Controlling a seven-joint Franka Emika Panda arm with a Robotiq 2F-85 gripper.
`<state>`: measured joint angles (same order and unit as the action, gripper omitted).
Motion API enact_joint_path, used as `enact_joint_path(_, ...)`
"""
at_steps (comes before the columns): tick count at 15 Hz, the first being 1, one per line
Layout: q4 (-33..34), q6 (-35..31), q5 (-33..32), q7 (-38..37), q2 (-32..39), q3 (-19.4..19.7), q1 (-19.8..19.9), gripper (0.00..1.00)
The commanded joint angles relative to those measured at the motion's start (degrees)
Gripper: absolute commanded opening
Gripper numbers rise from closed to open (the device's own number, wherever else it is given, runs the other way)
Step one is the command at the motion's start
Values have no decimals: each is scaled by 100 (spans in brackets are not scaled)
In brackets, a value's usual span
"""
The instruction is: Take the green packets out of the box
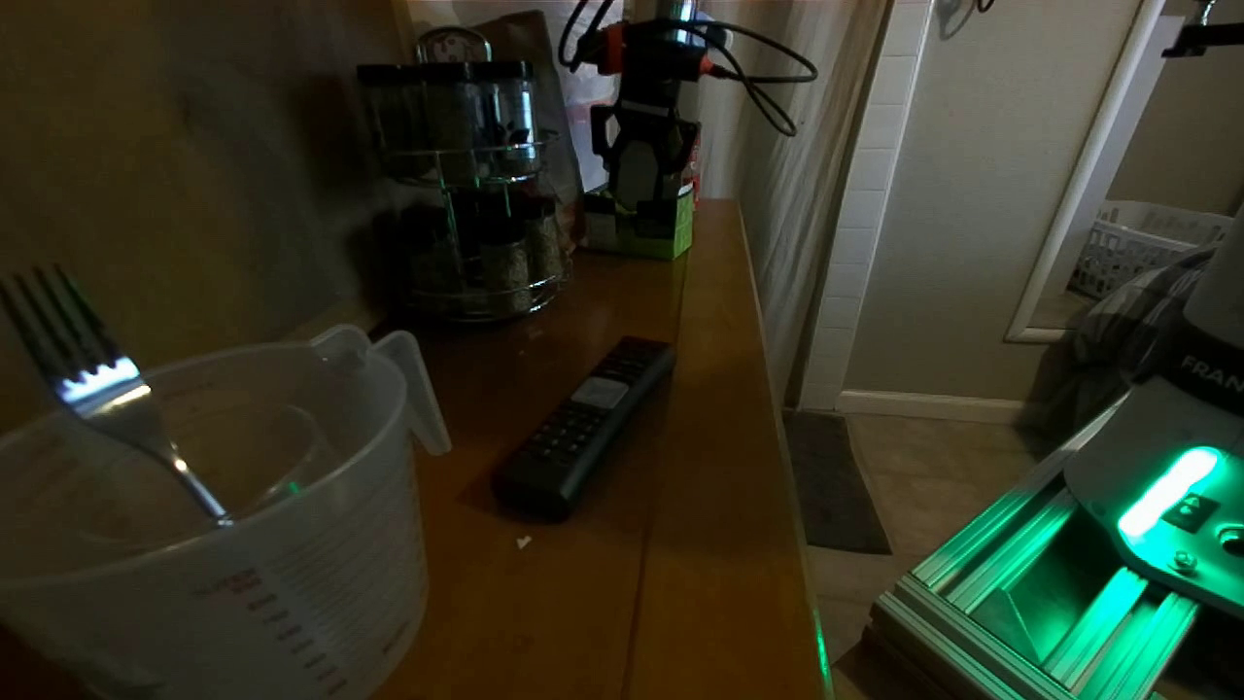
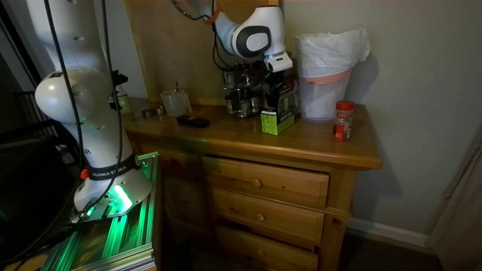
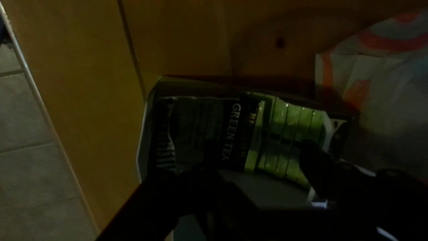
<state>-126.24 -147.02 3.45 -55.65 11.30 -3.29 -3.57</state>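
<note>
check the gripper (image 3: pixel 258 149): it points downward over the open top of the green and black box (image 2: pixel 277 122), which stands upright on the wooden counter (image 2: pixel 237 130). in the wrist view, you see its jaws standing apart, with a gap between them. the green packets (image 3: pixel 291 120) sit inside the box, packed side by side in a short row, right of centre in your wrist view. one finger (image 3: pixel 316 160) appears in front of the right end of this row; the opposite finger appears in front of the dark panel (image 3: pixel 230 134) lettered "green tea". because the wrist view is dark, you cannot tell whether either finger touches a packet.

in both exterior views, locate the remote control (image 1: pixel 588 428) lying on the counter, near the measuring jug (image 1: pixel 330 574) and well apart from the box. a fork (image 1: pixel 136 403) slants out of the jug. jars (image 1: pixel 505 267) stand in two tiers near the box. in an exterior view, you also find a red-capped bottle (image 2: pixel 342 120) on the counter, with a bin (image 2: pixel 322 99) lined by a white bag (image 2: pixel 327 54) behind it.
</note>
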Motion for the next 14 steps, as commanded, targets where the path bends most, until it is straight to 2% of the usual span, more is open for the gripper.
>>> enact_joint_path(1,-66,-562,181,-191,180,75,-185,66)
enact_joint_path(3,-38,-762,114,-281,309,104,-262,72)
enact_joint_path(5,-10,-832,-37,-439,425,204,-367,68)
enact_joint_path(7,0,-860,-113,-554,530,302,-463,55)
enact_joint_path(9,17,-888,-169,-628,631,412,-551,48)
enact_joint_path(10,20,-890,-225,-686,669,475,-607,31)
enact_joint_path(11,24,-890,-279,-739,697,531,-653,20)
enact_joint_path(13,27,-901,-340,-828,700,601,-710,6)
enact_joint_path(14,38,-913,-355,-865,686,617,-731,2)
